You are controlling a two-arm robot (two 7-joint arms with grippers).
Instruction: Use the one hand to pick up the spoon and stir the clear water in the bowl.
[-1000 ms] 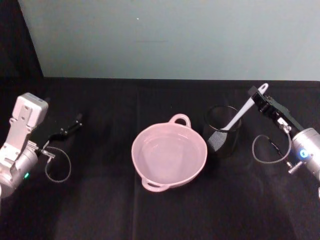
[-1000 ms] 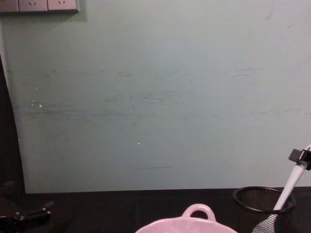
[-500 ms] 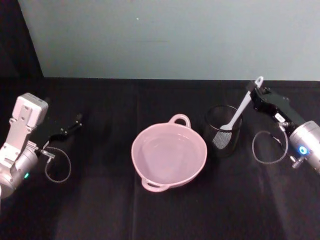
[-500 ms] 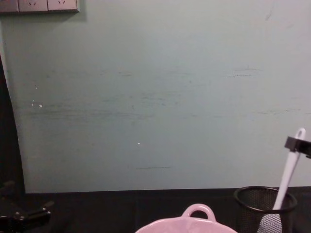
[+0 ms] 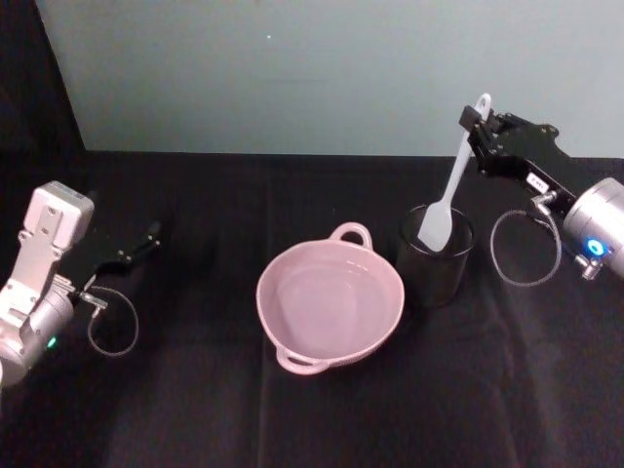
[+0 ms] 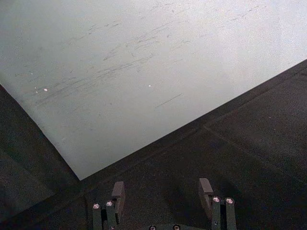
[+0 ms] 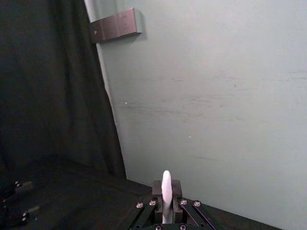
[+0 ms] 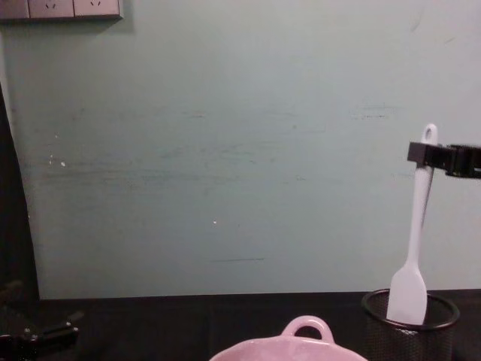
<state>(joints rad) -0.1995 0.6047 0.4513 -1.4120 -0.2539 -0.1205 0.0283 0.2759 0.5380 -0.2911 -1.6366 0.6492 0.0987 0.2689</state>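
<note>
left gripper [image 5: 144, 241] sits spread open over the bench [image 5: 195, 400] at 9 o'clock of the pink bowl [image 5: 269, 292], while farther back at 2 o'clock the right gripper [image 5: 475, 123] pinches the white spoon [image 5: 451, 185] near its handle end, nearly upright, its head just inside the black mesh cup [image 5: 436, 281].

You face a pale green wall [image 8: 225, 150], scuffed with faint streaks, with a grey socket plate [image 8: 60, 7] at its upper left. The table [image 5: 195, 409] is covered in black, and a dark curtain [image 7: 48, 96] hangs at the wall's left edge.
</note>
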